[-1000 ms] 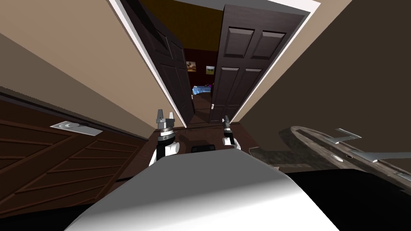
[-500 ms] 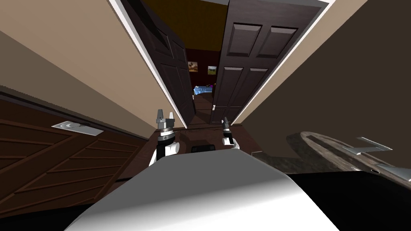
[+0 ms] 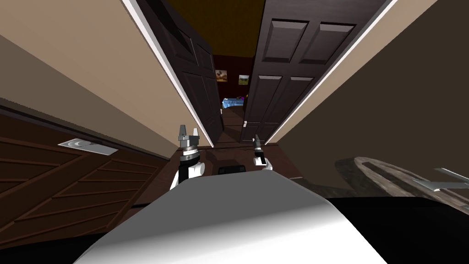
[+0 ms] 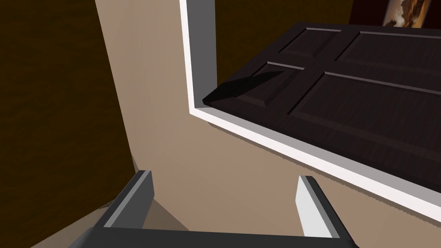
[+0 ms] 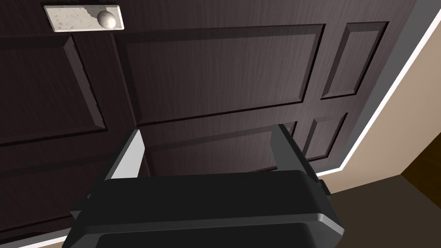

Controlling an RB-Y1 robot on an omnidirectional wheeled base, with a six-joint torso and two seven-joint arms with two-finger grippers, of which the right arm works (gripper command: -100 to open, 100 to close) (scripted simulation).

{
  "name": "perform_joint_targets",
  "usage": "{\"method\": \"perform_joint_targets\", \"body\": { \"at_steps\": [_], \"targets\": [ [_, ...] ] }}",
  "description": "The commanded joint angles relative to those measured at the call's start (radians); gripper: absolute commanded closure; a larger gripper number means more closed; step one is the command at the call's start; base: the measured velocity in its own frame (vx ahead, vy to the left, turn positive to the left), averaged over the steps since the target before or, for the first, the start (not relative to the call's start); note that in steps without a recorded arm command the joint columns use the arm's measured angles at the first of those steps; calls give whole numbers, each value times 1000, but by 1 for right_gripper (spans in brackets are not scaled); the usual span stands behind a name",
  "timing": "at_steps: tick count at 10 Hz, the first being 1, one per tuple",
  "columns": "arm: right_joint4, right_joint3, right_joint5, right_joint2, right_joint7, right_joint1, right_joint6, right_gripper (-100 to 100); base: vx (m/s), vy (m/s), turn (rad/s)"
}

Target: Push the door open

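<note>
The right door [image 3: 275, 82] stands directly ahead of the right gripper [image 3: 257, 137]. The left door [image 3: 197, 78] is angled inward on the left, leaving a gap between the two. The left gripper [image 3: 188, 134] faces the wall [image 3: 91, 68] left of the door frame [image 4: 186, 51].

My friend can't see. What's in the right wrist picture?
The right gripper, fingers open, faces a dark panelled door. A round knob on a pale plate lies beyond the fingers, and a white door frame edges it.
</note>
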Motion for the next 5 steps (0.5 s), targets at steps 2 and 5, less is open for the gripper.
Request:
{"method": "perform_joint_targets", "body": {
  "at_steps": [2,5],
  "targets": [
    [68,-4,-6,-8,-6,-29,-17,-100,84,-25,55],
    [134,-8,-11,-14,-11,-53,-32,-100,65,-9,35]
  ]
}}
